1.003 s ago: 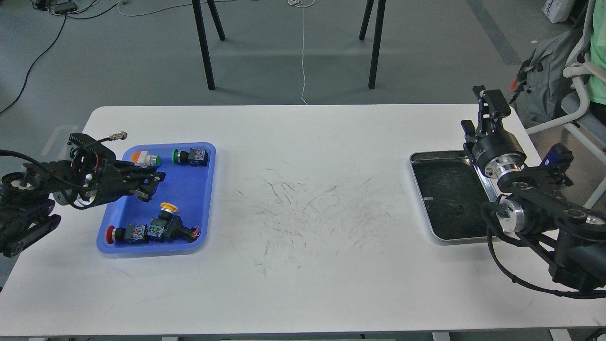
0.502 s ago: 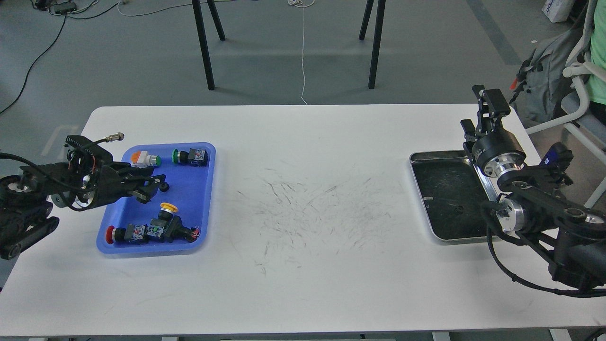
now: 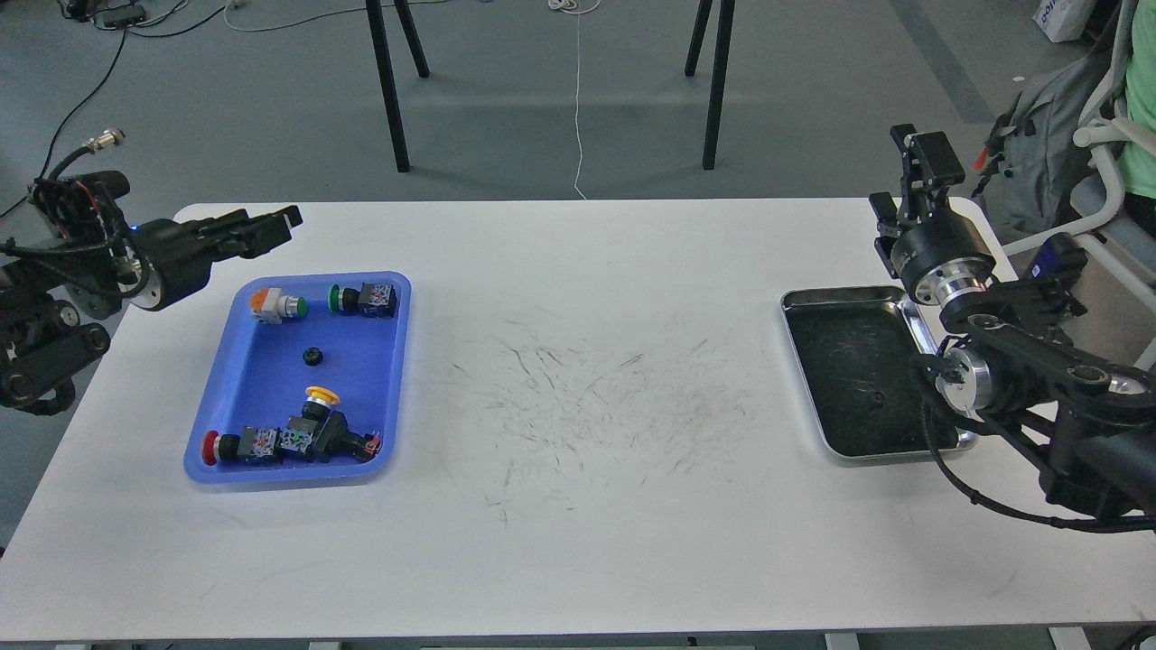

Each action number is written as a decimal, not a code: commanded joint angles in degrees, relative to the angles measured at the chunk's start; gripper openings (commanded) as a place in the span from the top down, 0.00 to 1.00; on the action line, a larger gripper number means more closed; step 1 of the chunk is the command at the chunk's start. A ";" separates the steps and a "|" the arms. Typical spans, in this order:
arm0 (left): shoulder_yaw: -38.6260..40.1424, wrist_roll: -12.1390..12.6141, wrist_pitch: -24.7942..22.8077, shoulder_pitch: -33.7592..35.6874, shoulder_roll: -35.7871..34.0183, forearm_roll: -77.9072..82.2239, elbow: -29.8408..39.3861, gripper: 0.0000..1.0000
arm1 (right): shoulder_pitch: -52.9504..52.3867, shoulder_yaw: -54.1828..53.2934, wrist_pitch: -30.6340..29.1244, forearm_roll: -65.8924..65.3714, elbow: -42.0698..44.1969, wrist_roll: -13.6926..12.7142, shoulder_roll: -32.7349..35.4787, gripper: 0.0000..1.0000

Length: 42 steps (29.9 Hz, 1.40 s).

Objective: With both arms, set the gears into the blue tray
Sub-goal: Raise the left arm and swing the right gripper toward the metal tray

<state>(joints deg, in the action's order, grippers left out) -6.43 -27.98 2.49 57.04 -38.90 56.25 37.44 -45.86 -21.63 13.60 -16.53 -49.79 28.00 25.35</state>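
One gear (image 3: 312, 356) lies loose in the blue tray (image 3: 237, 406) among the push buttons (image 3: 287, 440). The left gripper (image 3: 271, 226) hovers beyond the tray (fingers wide apart, empty). The right gripper (image 3: 908, 176) is raised beside the steel tray (image 3: 799, 361); its fingers are wide apart.

A shiny steel tray (image 3: 799, 361) with a dark, scuffed bottom lay near the right edge of the white tabletop (image 3: 578, 506). Black scuff marks (image 3: 596, 397) spread across the tabletop's middle. Beyond the far edge stood black stand legs (image 3: 388, 90) on the grey floor, and a grey backpack (image 3: 1039, 153) sat past the far right corner.
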 commanded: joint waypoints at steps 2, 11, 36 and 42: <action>0.89 -0.02 -2.22 0.35 1.62 -11.93 -0.44 0.07 | -2.21 0.89 -0.33 0.18 2.77 0.00 -3.11 0.04; 14.85 -0.02 -18.21 2.46 8.66 -28.91 -4.74 0.01 | -6.69 9.31 -0.42 0.44 3.03 -1.10 -7.16 0.03; 26.21 -0.02 -30.49 1.50 22.46 -50.36 -14.32 0.00 | -26.98 42.70 -11.48 -0.08 -8.30 -3.04 4.78 0.02; 26.21 -0.02 -30.49 1.85 25.01 -50.27 -18.11 0.00 | -36.39 58.79 -16.84 -2.62 -9.88 -2.34 6.29 0.02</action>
<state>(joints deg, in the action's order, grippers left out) 19.81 -28.01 -28.01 58.78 -14.84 5.91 20.33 -78.05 29.69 -0.67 -17.22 -59.16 25.08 31.34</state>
